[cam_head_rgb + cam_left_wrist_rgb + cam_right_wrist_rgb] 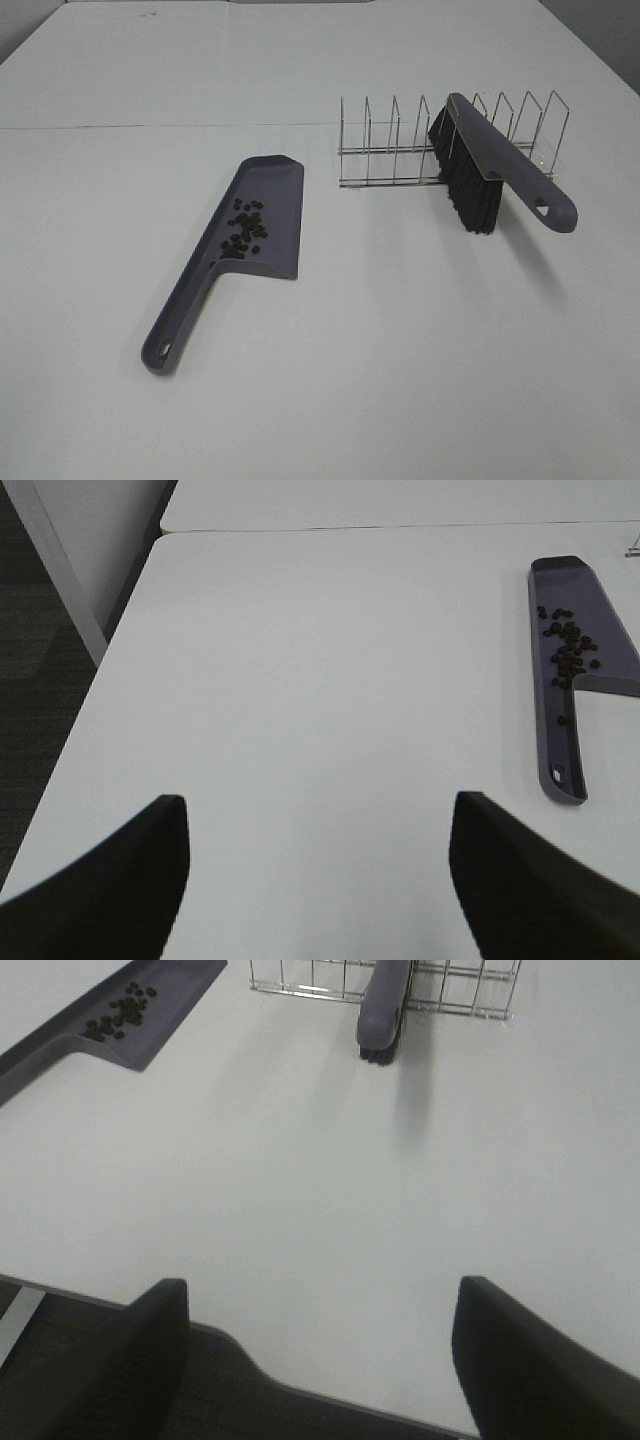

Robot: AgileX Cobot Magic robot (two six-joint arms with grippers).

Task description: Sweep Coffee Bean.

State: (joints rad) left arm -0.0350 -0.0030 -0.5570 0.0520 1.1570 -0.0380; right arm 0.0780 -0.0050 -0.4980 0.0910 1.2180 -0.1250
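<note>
Nearest you, both grippers sit back at the table's near edge, well apart from everything. Left gripper (318,880): fingers spread wide, nothing btwn them. Right gripper (318,1360): same, wide and empty, hanging partly over the table edge w/ floor below it.

Next out, the dustpan (230,255) lies flat on the table (400,380), left of centre. Its long axis runs diagonal: handle end toward you and to the left, pan mouth away and to the right. Beans (245,228) are already inside the pan, clustered near where pan meets handle; one or two look to sit down in the handle channel in the left wrist view. You can't spot any loose beans on the table from these views.

Key relation: the pan w/ beans lies ahead and to the right of the left gripper, which looks the nearer arm to the handle. It's ahead and left of the right gripper.

Furthest out, the brush (495,165) leans on the wire rack (400,150), bristles down touching the table, handle end pointing toward you and right, raised off the table. It's roughly straight ahead of the right gripper, so that arm is nearer to it.

Judgement: sweeping looks done or nearly; tools look parked.
</note>
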